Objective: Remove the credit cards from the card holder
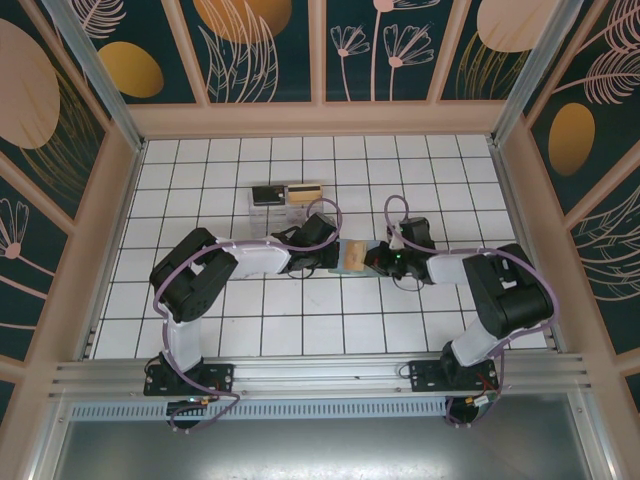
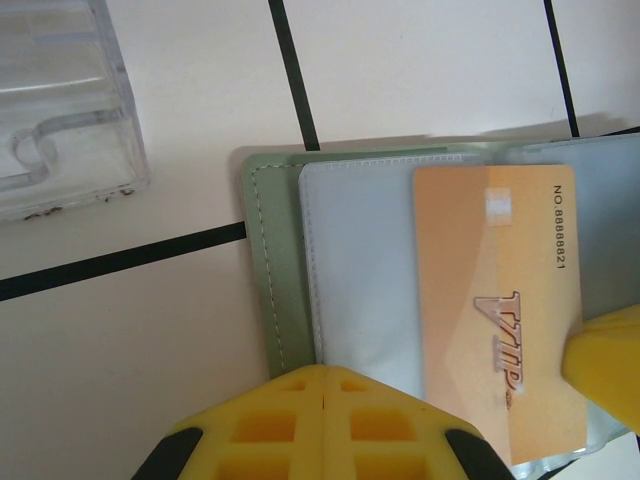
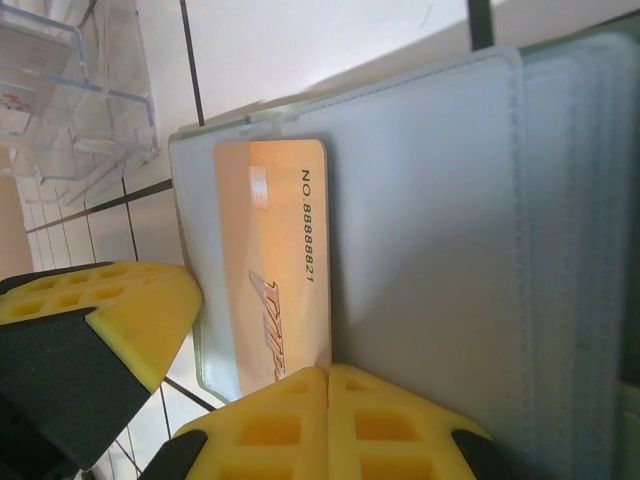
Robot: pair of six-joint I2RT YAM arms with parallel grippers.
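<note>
Left pincer [image 1: 330,258] and right pincer [image 1: 380,258] meet mid-table in the top view, tips facing each other, one tan card [image 1: 354,256] between them. Can't tell either pincer's state from up here. Clear box [image 1: 283,208] sits just beyond the left pincer, apart from it. A second tan card [image 1: 305,190] and a dark rectangle [image 1: 267,193] are at its far side; in it or on it, can't tell. White tiled table [image 1: 222,328], both arms bent in toward centre.

Left wrist: left pincer [image 2: 322,388] pads pressed together, no gap at the seam, tips over the near edge of the card holder [image 2: 265,290]. Can't tell if they nip that edge. Holder lies open and flat, with a green stitched border and a pale clear sleeve inside. Card [image 2: 495,310] lies lengthwise on the sleeve, printed VIP and NO.8888821. One yellow finger [image 2: 610,362] of the right pincer covers the card's lower right edge. Box [image 2: 60,110] corner upper left, apart from the holder.

Right wrist: right pincer [image 3: 328,388] pads also pressed together, seam closed, tips at the near end of the card [image 3: 270,260]. Touching card or sleeve, can't tell. Holder [image 3: 440,250] spreads to the right as a grey panel. Left pincer's finger [image 3: 110,310] is just beside the holder's left edge. Box [image 3: 70,90] upper left.
</note>
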